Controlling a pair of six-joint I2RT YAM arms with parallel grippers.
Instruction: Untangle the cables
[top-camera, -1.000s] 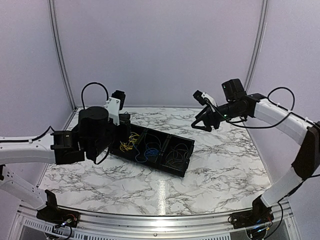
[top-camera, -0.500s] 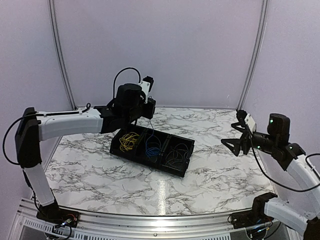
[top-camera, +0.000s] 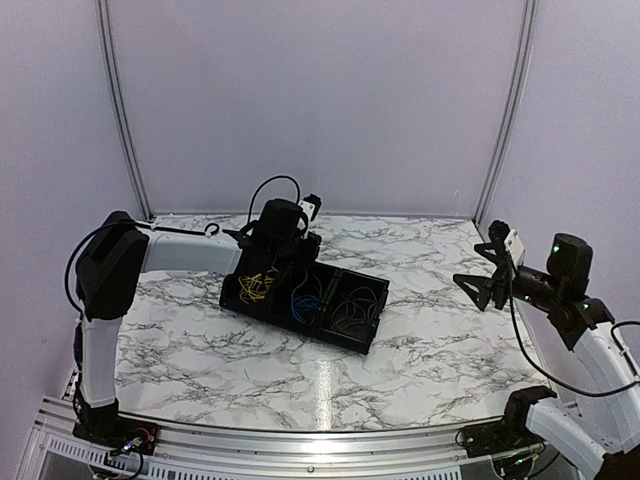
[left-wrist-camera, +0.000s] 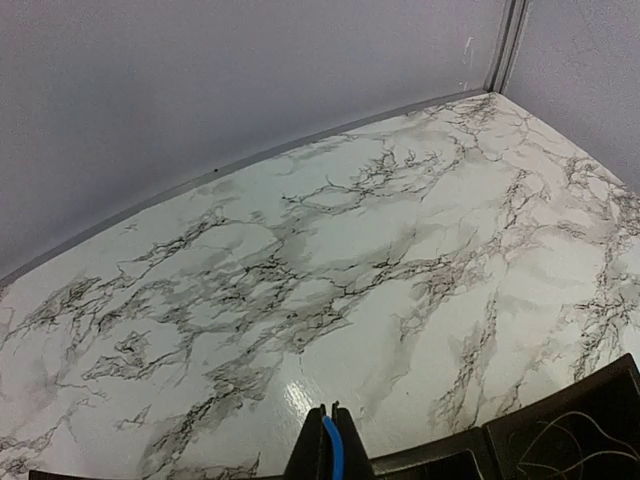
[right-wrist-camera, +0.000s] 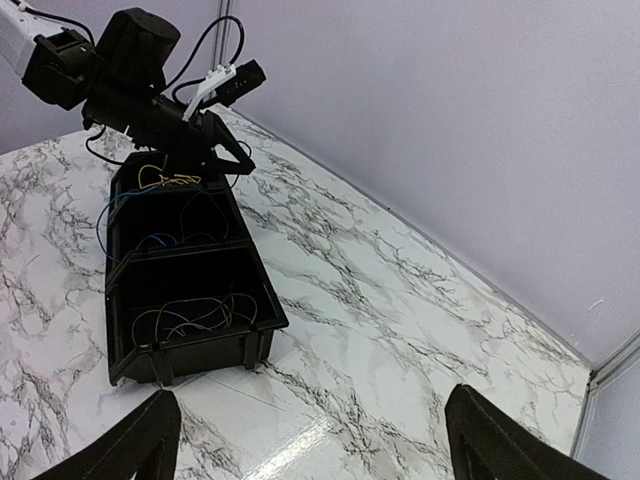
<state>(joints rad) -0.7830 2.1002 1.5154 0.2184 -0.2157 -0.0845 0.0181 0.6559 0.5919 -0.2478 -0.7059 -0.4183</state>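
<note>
In the top view, the tray (top-camera: 376, 318) lies on the table (top-camera: 180, 350) at the middle of the frame and runs from upper left to lower right. It has three compartments in a row, and cables (top-camera: 258, 285) lie in each one. The left gripper (top-camera: 305, 250) hangs over the tray's back edge, near the left and middle compartments. The right gripper (top-camera: 480, 276) is at the right of the frame, well apart from the tray.

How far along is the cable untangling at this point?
Mostly sorted: yellow wires, blue wires and dark wires lie in separate compartments of the black tray. In hand: the left gripper is shut on a blue strand. The right gripper is open, aside. Likely left: dropping that strand in.
</note>
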